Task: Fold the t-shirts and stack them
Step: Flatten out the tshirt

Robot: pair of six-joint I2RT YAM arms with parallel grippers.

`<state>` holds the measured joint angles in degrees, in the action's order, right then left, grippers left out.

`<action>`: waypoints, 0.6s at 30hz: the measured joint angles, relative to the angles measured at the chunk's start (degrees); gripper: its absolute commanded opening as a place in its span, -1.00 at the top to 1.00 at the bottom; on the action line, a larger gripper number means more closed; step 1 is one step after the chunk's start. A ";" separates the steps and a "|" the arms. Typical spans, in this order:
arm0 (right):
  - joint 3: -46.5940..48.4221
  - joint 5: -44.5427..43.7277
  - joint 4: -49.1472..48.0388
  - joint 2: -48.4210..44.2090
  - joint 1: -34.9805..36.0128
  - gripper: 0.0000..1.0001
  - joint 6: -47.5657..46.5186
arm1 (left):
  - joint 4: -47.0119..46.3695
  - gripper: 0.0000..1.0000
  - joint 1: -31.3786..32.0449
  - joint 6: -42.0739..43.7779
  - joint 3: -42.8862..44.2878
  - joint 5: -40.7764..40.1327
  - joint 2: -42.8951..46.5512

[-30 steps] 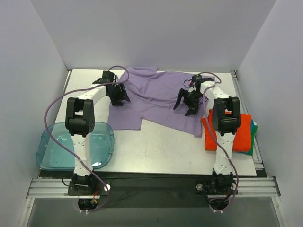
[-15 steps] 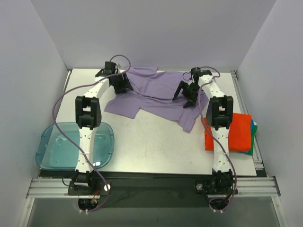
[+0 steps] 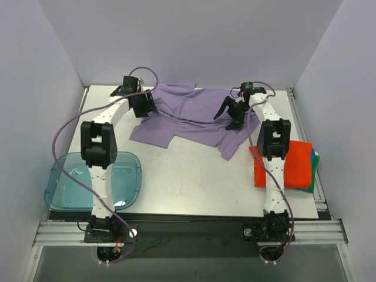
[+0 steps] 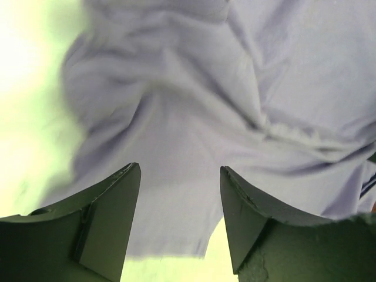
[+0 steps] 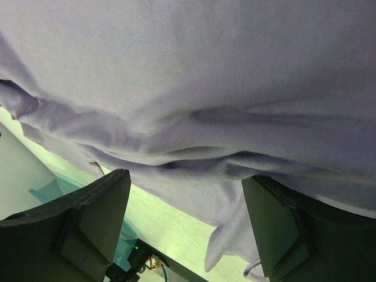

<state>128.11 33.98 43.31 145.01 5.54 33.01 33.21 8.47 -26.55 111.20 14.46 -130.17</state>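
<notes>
A: So, where does the purple shirt [image 3: 194, 114] lie?
B: Rumpled across the far worktop [image 3: 194, 179], long axis left to right, one end by each arm.
A: And the grip?
B: Nothing held. Both pairs gape wide: the left fingers [image 4: 106, 220] over its left end, the right fingers [image 5: 88, 217] over its right part, cloth straight ahead of each.
A: The stack?
B: By the right edge, the orange shirt [image 3: 296, 165] folded over a green shirt [image 3: 316, 159], nearest the right arm.
</notes>
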 measured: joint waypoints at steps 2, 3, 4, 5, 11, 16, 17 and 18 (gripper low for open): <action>-1.20 0.76 -0.98 -0.52 -0.02 -0.57 0.02 | 0.24 -0.27 -0.90 0.39 -5.70 -2.29 6.12; -1.73 1.05 -1.44 -0.76 -0.04 -0.58 0.02 | 0.35 -0.18 -1.60 0.57 -7.80 -3.26 8.74; -2.27 1.20 -1.79 -1.05 -0.04 -0.58 0.00 | 0.15 -0.08 -2.47 0.87 -9.66 -3.93 10.95; -2.80 1.46 -2.23 -1.25 -0.04 -0.58 0.00 | 0.31 -0.08 -3.87 1.36 -11.58 -4.92 13.31; -4.63 2.01 -3.52 -2.14 -0.04 -0.58 0.02 | 3.82 0.06 -8.15 5.81 -13.57 -8.59 12.81; -5.90 2.38 -4.20 -2.82 -0.04 -0.58 0.00 | 9.64 0.07 -6.95 9.64 -13.33 -11.15 8.04; -6.25 2.43 -4.31 -2.99 -0.04 -0.58 0.00 | 10.56 0.07 -6.69 10.23 -13.33 -11.43 7.45; -6.49 2.45 -4.37 -3.08 -0.04 -0.58 0.00 | 11.32 0.07 -6.40 10.71 -13.33 -11.67 7.17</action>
<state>121.62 36.42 38.94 141.93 5.50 33.01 44.53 2.07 -15.84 97.86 2.79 -123.00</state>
